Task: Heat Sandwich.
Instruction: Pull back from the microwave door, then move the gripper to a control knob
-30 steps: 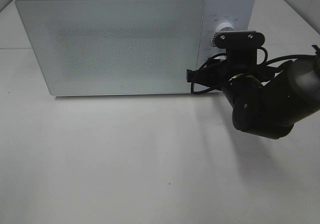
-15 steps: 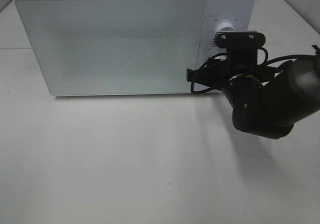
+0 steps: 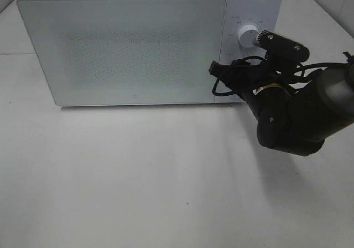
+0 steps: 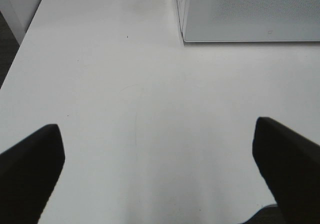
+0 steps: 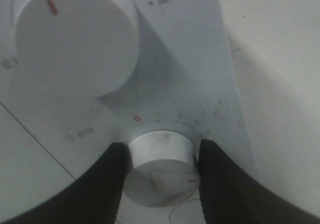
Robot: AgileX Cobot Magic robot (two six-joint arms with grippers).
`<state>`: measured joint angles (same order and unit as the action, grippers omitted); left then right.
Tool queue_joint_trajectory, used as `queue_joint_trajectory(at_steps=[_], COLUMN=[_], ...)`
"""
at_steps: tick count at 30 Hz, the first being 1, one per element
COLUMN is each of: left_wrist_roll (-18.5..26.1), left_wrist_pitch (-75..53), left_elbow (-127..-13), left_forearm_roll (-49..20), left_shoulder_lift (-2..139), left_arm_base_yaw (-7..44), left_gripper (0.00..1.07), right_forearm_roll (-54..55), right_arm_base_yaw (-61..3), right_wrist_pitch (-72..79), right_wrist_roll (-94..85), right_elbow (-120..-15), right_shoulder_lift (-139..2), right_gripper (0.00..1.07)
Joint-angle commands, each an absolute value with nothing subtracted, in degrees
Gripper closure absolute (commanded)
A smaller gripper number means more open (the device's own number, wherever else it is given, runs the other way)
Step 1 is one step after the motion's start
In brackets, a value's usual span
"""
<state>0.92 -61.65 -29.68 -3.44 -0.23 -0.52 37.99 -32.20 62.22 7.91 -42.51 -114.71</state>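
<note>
The white microwave [image 3: 127, 48] stands at the back of the table with its door closed, and the sandwich is hidden. On the control panel, my right gripper [image 5: 161, 176] is shut on the lower knob [image 5: 160, 166], one dark finger on each side of it. The upper knob [image 5: 75, 39] [image 3: 247, 35] is free. The right arm [image 3: 293, 115] reaches in from the right and covers the lower panel in the exterior view. My left gripper [image 4: 160, 174] hangs open over bare table, nothing between its fingers, with the microwave's lower left corner [image 4: 240, 14] ahead of it.
The white table [image 3: 138, 176] spreads in front of the microwave. Black cables [image 3: 227, 76] loop off the right wrist in front of the control panel. The table's left edge [image 4: 20, 49] shows in the left wrist view.
The right wrist has rolled clockwise while on the lower knob. Its camera mount now sits tilted and lower right, uncovering the upper knob. The left arm has not moved.
</note>
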Motion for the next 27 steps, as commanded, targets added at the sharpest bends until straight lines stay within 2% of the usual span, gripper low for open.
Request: queue_joint_trajectory(at_steps=[1, 27], left_wrist_roll=[0.74, 0.74], left_wrist_pitch=[-61.42, -61.42], left_elbow=[-29.62, -29.62], left_forearm_roll=[-3.90, -3.90], left_shoulder_lift=[-1.60, -1.60], left_arm_base_yaw=[-0.40, -0.40], left_gripper=[0.09, 0.09], right_forearm_roll=[37.47, 32.95], right_arm_base_yaw=[-32.14, -32.03], right_wrist_pitch=[64.92, 72.08], right_wrist_roll=[18.74, 77.29], right_elbow=[-43.09, -43.09], right_shoulder_lift=[-114.31, -114.31], right_gripper=[1.00, 0.98])
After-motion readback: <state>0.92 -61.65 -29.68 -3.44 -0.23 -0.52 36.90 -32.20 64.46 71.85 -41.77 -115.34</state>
